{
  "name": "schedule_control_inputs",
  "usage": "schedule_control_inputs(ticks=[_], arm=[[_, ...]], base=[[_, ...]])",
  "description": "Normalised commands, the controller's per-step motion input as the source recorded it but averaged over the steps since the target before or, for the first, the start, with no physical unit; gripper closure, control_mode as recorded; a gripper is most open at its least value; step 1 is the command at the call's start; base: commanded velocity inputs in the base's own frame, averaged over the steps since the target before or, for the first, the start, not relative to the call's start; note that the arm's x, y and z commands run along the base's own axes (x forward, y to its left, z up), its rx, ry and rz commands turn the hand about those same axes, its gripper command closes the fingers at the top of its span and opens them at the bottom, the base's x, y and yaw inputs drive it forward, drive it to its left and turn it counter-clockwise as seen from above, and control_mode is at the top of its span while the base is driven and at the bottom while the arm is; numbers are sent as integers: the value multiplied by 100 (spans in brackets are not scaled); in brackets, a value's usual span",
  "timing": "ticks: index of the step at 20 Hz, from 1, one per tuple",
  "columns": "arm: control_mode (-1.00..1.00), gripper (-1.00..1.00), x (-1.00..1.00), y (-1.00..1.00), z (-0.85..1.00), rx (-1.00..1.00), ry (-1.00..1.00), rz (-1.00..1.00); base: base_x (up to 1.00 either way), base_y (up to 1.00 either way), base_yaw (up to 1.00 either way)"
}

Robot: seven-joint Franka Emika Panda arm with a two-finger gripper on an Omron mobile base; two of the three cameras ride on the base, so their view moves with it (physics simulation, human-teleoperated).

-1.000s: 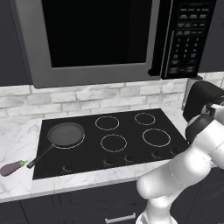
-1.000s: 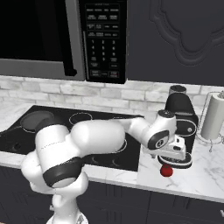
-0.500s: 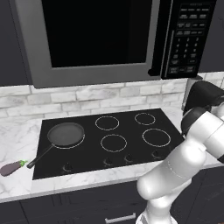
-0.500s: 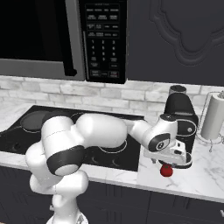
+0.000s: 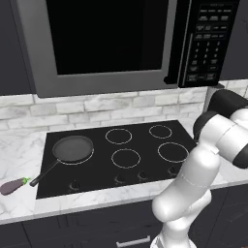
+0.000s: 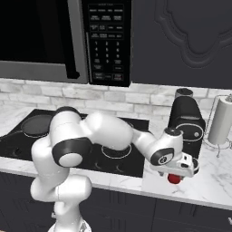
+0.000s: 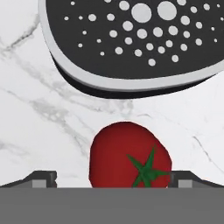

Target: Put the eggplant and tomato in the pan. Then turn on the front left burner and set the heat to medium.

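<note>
Tomato (image 7: 130, 155) on the white marble tabletop (image 7: 52, 118), near its front edge and right of the cooktop, green stem star facing up. Seen in the hand view between the two finger tips (image 7: 43, 178), with a clear gap on the left side only; nothing touching it. In the right base view, tomato (image 6: 174, 178) partly hidden beneath the hand (image 6: 177, 168), which hangs directly over it. Hand spread fully wide, gripping nothing.

Just behind the tomato: black coffee machine (image 6: 186, 127), its perforated drip tray (image 7: 140, 35) with a pale rim close to the tomato but apart from it. Paper towel roll (image 6: 221, 121) upright on a stand further right, toward the back wall.

Pan (image 5: 72, 148) on the black glass cooktop (image 5: 116, 179), resting on the front left burner (image 5: 83, 160), handle angled toward the front left corner of the cooktop. Pan empty.

Eggplant (image 5: 14, 185) on the tabletop off the left edge of the cooktop, lying on its side, just beside the tip of the pan handle; whether touching it, not clear.

Row of knobs (image 5: 74, 184) along the front edge of the cooktop. Microwave (image 5: 116, 43) mounted above, keypad on its right side.
</note>
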Motion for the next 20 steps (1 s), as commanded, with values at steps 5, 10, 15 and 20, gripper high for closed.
schedule_control_inputs(ticks=[5, 10, 15, 20], arm=[[-100, -100, 0, -23, -10, 0, 0, 0], [-100, -100, 0, -9, -15, 0, 0, 0], [-100, 100, 0, 0, 0, 0, 0, 0], [-100, 100, 0, 0, 0, 0, 0, 0]], base=[[0, 0, 0], [0, 0, 0], [0, 0, 0], [0, 0, 0]])
